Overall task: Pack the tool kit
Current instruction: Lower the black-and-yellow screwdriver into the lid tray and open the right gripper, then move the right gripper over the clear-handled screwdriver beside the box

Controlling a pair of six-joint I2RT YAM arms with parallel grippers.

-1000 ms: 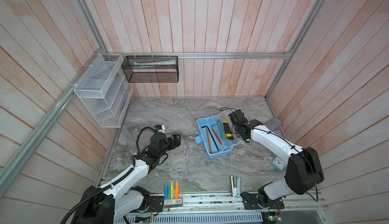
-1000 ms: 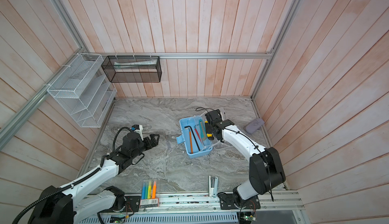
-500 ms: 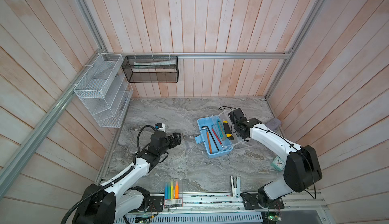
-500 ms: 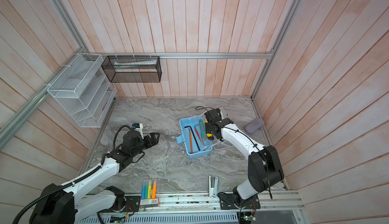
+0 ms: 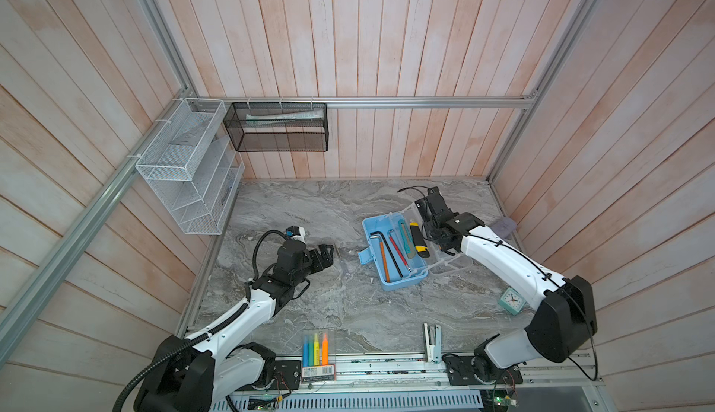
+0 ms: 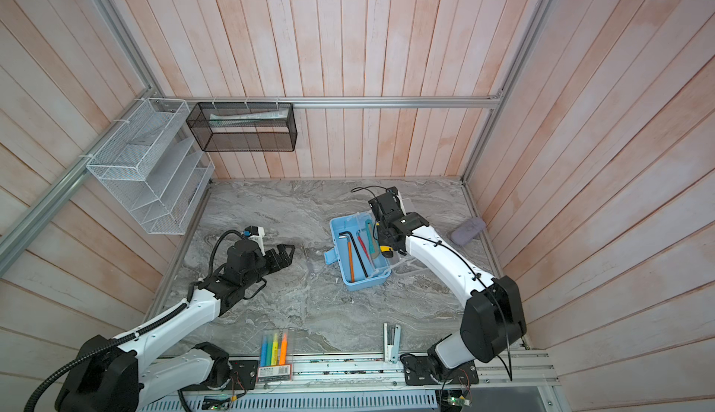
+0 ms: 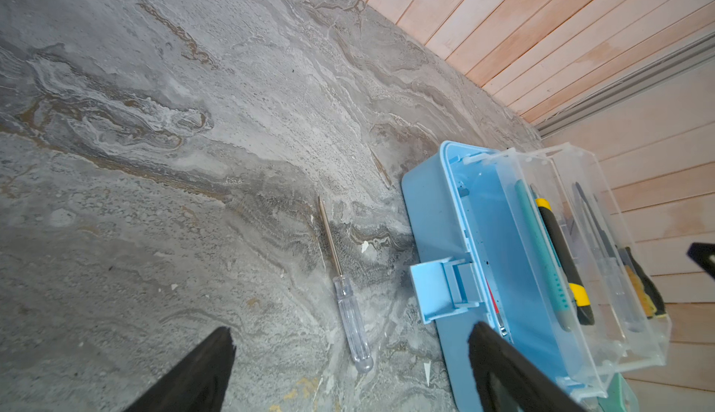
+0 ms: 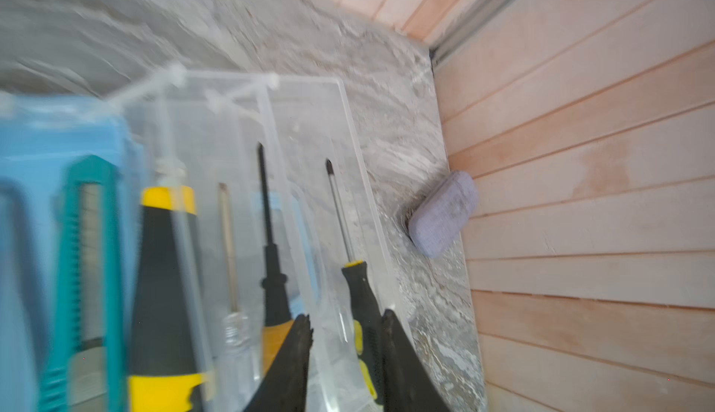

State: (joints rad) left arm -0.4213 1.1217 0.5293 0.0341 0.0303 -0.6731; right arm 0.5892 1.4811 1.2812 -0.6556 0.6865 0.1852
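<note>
Quick look at where you're at. The tool kit box (image 5: 402, 281) sits open on the bench (image 5: 309, 205), right of centre. Its clear lid (image 8: 309, 120) is flopped out flat on the side away from your left arm, prob so both halves can take stuff. The hex keys (image 5: 375, 236) are in the blue half and the yellow-black utility knife (image 5: 419, 242) is in the lid.

Your right tool (image 8: 346, 315) is up above the lid w/ jaws a bit apart, nothing between them. Looks like a drop-off spot imo.

Your left tool (image 7: 352, 330) is spread wide, holding nothing, lined up on the clear-handled screwdriver (image 7: 350, 313) lying loose on the bench just beside the box. Next pick, I'd guess.

Fwiw only the left wrist cam shows that clear one properly, the top views barely catch it. The right wrist cam shows the screwdrivers in the lid, which your arm hides from above. The top views give you the box contents + both arms.
</note>
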